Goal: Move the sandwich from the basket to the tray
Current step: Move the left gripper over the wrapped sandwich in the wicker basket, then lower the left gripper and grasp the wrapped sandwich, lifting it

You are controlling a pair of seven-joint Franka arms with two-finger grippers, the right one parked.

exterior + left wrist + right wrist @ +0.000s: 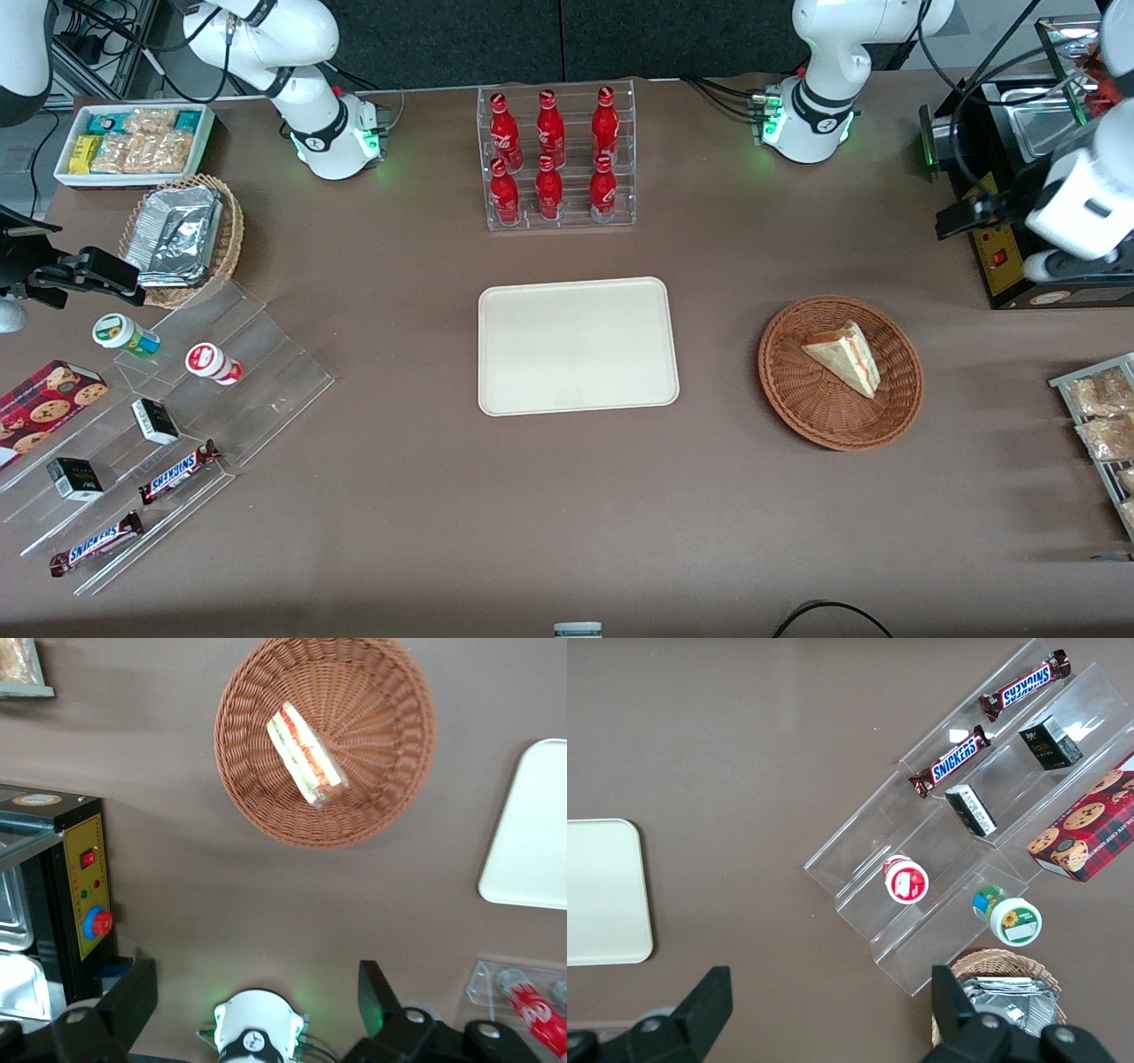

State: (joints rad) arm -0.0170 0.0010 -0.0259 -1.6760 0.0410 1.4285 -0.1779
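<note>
front view: the sandwich [844, 355] lies inside the round brown basket [802, 399], a pale wedge with its layered edge showing along one side. the basket sits on the table [443, 532] toward the working arm's end, well apart from the cream tray [578, 346], which lies flat in the middle with nothing on it. a clear rack of red bottles [554, 159] stands farther from the camera than the tray. the gripper [970, 215] hangs up by the black machine [1001, 257] at the table's edge, well away from the basket — nothing is in it.

left wrist view: the basket [266, 806] and the sandwich [306, 753] in it are seen from above, red, white and green layers plain along the cut side. the gripper [252, 1001] has its two dark fingers [133, 992] spread wide apart, holding nothing, and is well apart from the basket. an edge of the tray [532, 833] shows beside the basket.

right wrist view: a corner of the tray [602, 890] and a clear stepped stand [939, 859] with snack bars — no sandwich here.
</note>
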